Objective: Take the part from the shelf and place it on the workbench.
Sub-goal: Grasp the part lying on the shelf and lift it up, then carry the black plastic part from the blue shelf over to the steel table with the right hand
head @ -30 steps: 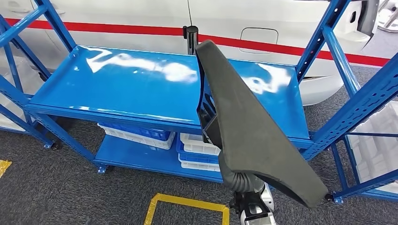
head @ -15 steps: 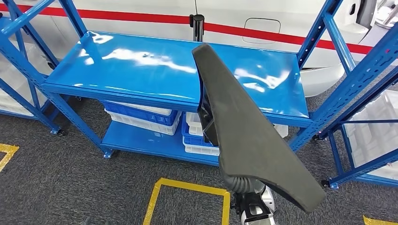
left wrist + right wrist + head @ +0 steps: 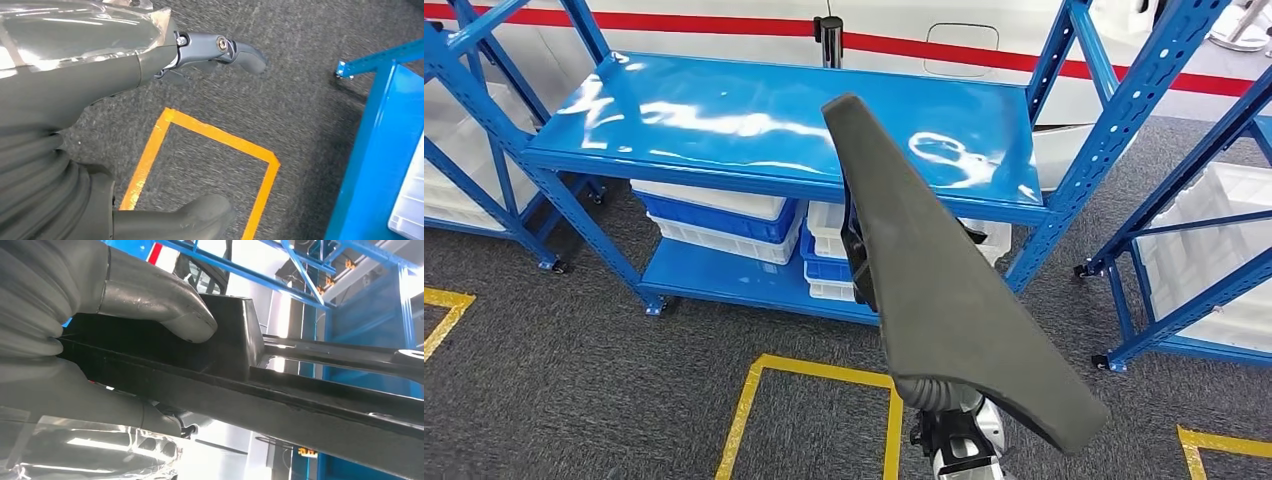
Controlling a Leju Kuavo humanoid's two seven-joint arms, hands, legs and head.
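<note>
A long dark grey part (image 3: pixel 944 280) rises slanted in the middle of the head view, in front of the blue shelf (image 3: pixel 724 110). My right hand (image 3: pixel 936 388) grips it from below at its wide near end. In the right wrist view my right hand (image 3: pixel 100 315) has its thumb pressed on a black block of the part (image 3: pixel 280 390). My left hand (image 3: pixel 75 100) hangs over the grey carpet with its fingers apart and holds nothing. The shelf's top board is bare and glossy.
White and blue bins (image 3: pixel 714 225) sit on the shelf's lower level. More blue racks stand at the left (image 3: pixel 474 120) and right (image 3: pixel 1184 200), the right one holding white bins (image 3: pixel 1214 250). Yellow tape (image 3: pixel 754 400) marks the carpet. A white car is behind a red barrier belt.
The whole picture has shifted: the camera has moved back from the shelf, which now lies farther off with more carpet showing. The part stays in my right hand.
</note>
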